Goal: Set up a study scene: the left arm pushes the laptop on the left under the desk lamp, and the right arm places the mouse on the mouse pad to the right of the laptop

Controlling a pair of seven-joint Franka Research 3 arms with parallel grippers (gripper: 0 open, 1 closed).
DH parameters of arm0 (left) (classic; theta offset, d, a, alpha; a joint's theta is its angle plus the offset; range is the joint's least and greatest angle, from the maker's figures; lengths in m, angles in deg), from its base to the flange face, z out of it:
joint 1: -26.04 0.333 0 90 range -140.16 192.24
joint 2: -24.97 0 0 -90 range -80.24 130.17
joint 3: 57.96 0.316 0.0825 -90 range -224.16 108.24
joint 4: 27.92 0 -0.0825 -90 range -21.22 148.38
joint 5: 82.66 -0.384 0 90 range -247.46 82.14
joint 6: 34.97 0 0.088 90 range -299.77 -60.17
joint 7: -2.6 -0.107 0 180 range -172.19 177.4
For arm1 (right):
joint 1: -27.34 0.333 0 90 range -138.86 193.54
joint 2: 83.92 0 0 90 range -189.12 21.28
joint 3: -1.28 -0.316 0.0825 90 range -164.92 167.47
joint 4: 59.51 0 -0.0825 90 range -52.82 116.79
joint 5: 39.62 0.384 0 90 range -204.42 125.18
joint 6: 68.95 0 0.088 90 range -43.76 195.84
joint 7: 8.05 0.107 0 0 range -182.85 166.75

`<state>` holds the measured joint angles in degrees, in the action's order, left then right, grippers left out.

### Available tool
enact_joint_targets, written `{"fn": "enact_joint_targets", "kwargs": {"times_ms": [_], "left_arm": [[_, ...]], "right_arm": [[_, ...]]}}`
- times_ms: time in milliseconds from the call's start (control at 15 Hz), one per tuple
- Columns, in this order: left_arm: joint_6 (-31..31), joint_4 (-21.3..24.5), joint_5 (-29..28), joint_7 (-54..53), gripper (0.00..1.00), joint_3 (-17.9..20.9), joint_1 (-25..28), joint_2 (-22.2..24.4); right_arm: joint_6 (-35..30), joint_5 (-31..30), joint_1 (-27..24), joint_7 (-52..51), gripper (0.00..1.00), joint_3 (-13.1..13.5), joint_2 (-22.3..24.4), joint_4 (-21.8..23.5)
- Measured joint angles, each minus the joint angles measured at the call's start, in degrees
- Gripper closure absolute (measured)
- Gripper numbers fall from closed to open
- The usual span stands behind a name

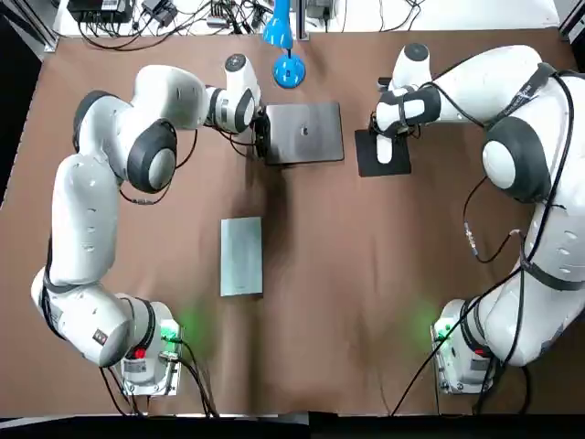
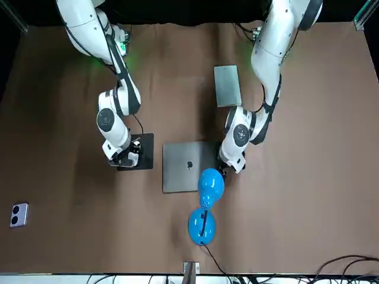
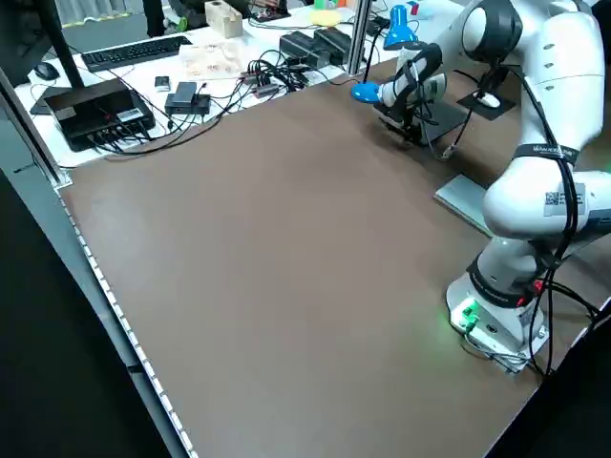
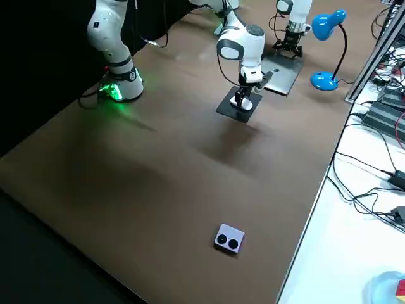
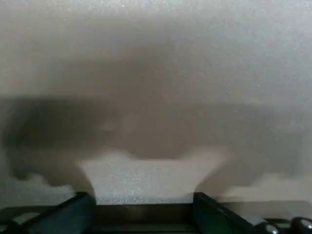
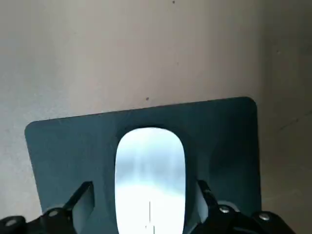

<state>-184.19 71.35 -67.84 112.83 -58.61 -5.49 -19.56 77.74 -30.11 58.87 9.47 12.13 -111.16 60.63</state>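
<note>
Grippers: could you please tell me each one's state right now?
Left gripper: open, holding nothing, at the laptop's edge.
Right gripper: open, astride the mouse on the mouse pad.

Two white arms are seen here, the left arm (image 1: 91, 210) and the right arm (image 1: 539, 210), each built from rounded glossy shells, with dark grey joint rings (image 1: 151, 155) set between them. A green light (image 1: 172, 331) is shown glowing at each metal base (image 1: 146, 370). Thin black cables (image 1: 472, 240) are looped along the right arm. Dark fingers (image 6: 83, 201) and small bright screws (image 6: 224, 210) are picked up at its wrist. A small printed label (image 3: 554, 198) is carried on the left arm.
</note>
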Motion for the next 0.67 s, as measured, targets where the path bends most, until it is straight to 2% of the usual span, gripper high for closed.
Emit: {"fn": "enact_joint_targets", "kwargs": {"times_ms": [467, 667], "left_arm": [[0.0, -0.03, 0.03, -0.02, 0.0, -0.01, 0.14, 0.04], [0.88, -0.05, 0.03, -0.39, 0.0, 0.1, 0.94, 1.09]], "right_arm": [[-0.2, 0.0, 0.02, -0.02, 0.0, 0.1, 0.0, -0.6], [-3.64, 0.0, 0.02, -0.02, 0.0, 0.5, 0.79, -2.51]]}}
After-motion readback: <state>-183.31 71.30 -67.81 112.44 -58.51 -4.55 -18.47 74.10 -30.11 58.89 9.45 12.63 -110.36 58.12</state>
